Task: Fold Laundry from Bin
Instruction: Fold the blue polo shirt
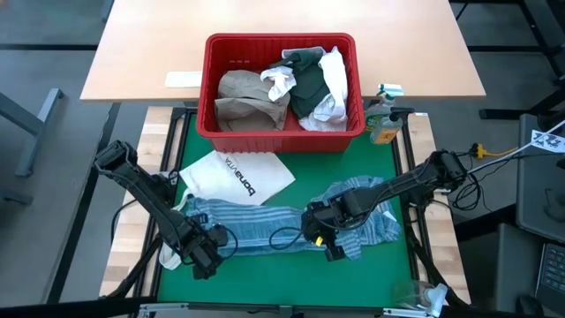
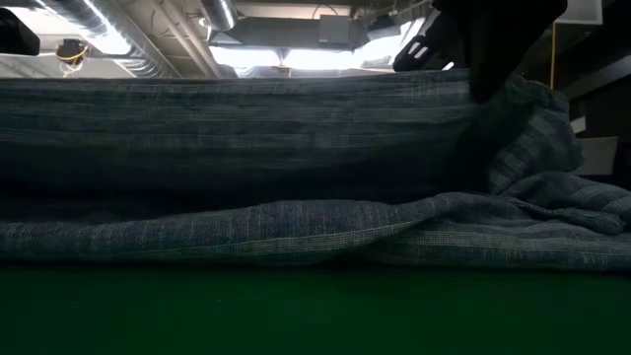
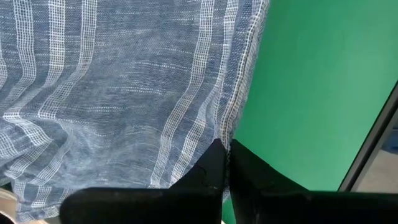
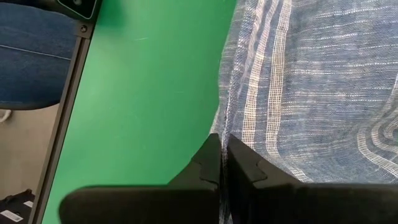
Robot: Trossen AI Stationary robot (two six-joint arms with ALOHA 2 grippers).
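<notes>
Both hands (image 3: 225, 163) (image 4: 222, 158) on blue-striped cloth (image 1: 265, 223)

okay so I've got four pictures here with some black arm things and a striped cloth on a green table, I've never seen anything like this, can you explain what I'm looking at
This is a two-armed robot folding laundry. One picture looks straight down on the table, one looks level across it, and the other two come from cameras on each wrist. From above, the left gripper and right gripper sit at the near edge of a blue-striped cloth spread on the green mat. Each wrist view shows its fingers pinched shut on the cloth's hem. Behind lie a white tote bag and a red bin holding more garments.
</notes>
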